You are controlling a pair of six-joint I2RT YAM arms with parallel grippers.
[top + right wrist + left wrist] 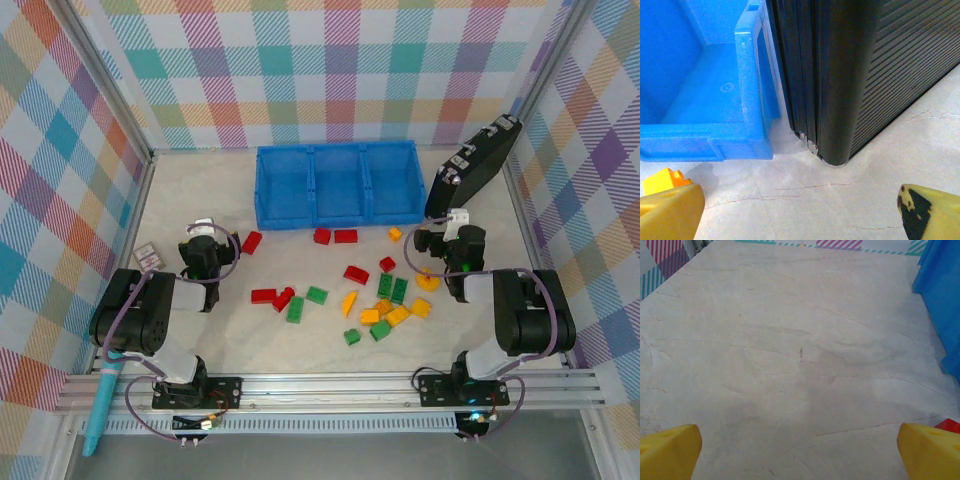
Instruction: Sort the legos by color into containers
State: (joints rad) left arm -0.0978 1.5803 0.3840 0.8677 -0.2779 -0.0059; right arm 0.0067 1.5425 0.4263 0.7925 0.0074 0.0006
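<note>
From the camera overhead I see a pale, marble-veined surface fenced by pastel plaid panels. A bright blue rectangular plastic tray with low walls sits toward the far side. It is split into three square compartments, all of them bare, so I judge the sorting has not begun. The small plastic legos in red, green and yellow-orange lie loose on the surface in front of the tray. Two red ones sit just beside its front wall, a mixed green and yellow-orange cluster lies nearer the right arm, and a lone red brick is close to the left arm. A tall black ribbed case leans at the tray's right end, just beside its wall, which narrows the approach to that compartment. In its own wrist camera, the left claw is spread wide with nothing between its yellow fingertips. It faces bare surface, with the tray's edge and a sliver of red brick off to one side; I read that as a ready pose near the red pieces. The right claw is likewise wide apart and empty, low to the surface and looking at the tray's corner and the case. A yellow-orange brick sits just beside one fingertip, probably its nearest candidate.
</note>
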